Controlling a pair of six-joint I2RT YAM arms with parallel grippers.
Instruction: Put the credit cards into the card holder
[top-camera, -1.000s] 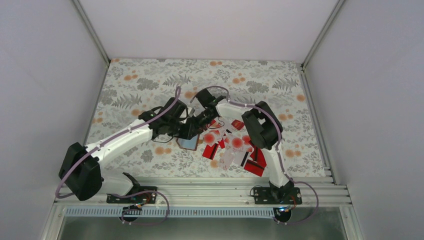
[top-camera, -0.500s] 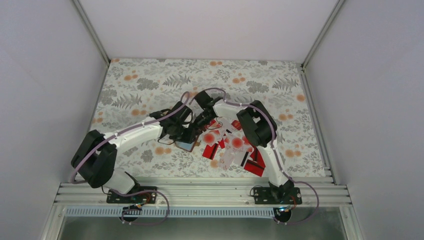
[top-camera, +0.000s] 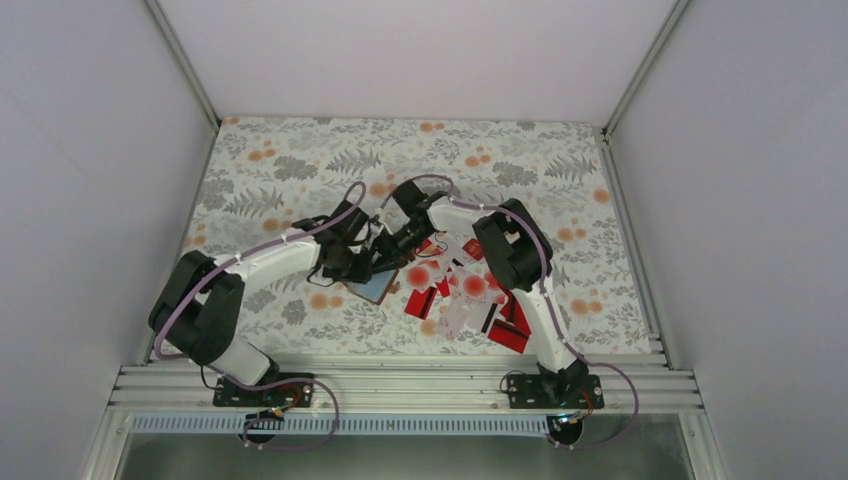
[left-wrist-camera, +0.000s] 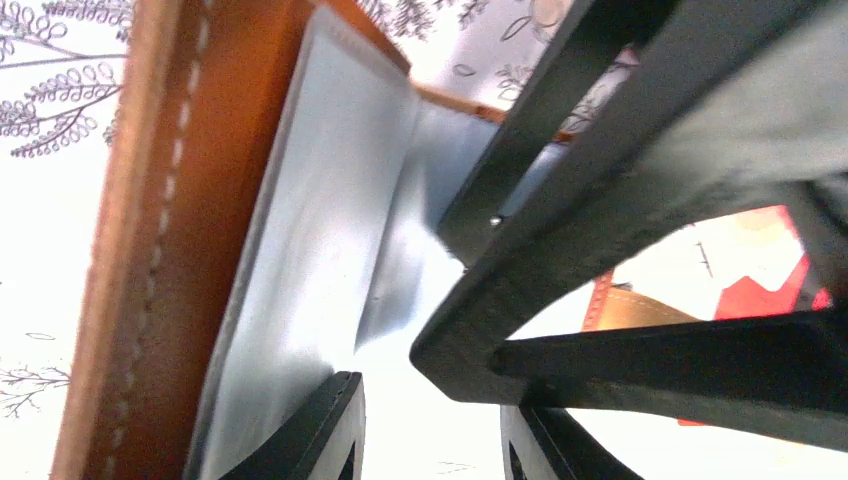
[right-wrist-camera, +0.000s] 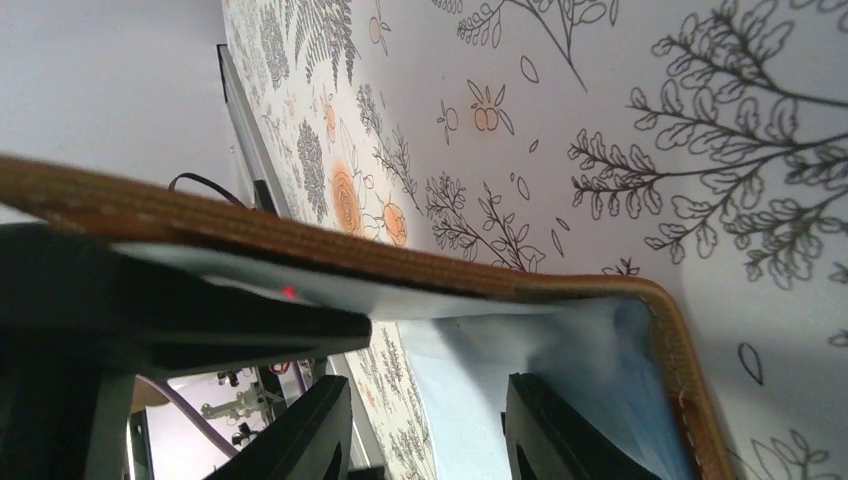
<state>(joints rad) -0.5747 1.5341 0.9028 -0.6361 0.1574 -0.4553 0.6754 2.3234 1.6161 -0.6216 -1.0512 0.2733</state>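
On the flowered desk (top-camera: 260, 170), the left arm (top-camera: 270, 262) had swung its elbow in from the left edge toward the middle within the last second. The right arm (top-camera: 510, 250) had barely shifted, so both wrists now crowded over one spot. The credit cards (top-camera: 465, 290) lay heaped just right of that spot, and none appeared to be lifted. The card holder (top-camera: 378, 288) had kept its place on the desk beside the heap, spread open. The left fingers (left-wrist-camera: 310, 430) stood apart, one resting inside on the pale lining (left-wrist-camera: 330, 220), with nothing clamped. The right fingers (right-wrist-camera: 300, 430) were also apart, under the raised flap. Judging by this, the pocket was being held open and no card had yet gone in.
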